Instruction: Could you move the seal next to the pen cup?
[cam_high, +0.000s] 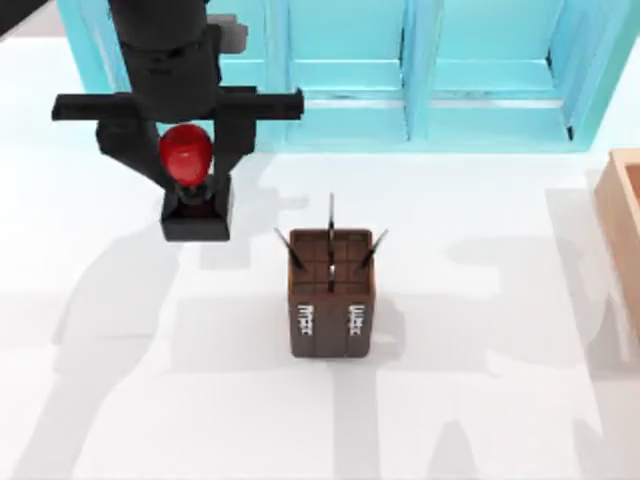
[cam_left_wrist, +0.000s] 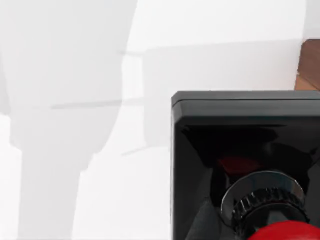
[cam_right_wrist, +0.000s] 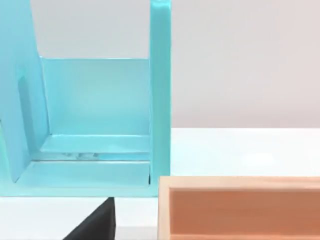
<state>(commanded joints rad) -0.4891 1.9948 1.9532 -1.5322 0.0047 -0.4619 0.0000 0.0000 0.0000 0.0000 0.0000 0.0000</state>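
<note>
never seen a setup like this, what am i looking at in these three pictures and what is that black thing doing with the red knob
This is a simulated two-armed AgileX robot at a white table. The top view looks down at an angle. The black shape at its upper left is the left gripper, its fingers on either side of the seal, a red knob on a black block. Whether it is lifted or standing I cannot tell. To the right stands the pen cup, apart from the seal. A blue shelf runs along the back, and a tan tray sits at the right edge. The left wrist view looks down on the seal. The right wrist view faces the shelf and tray.
</note>
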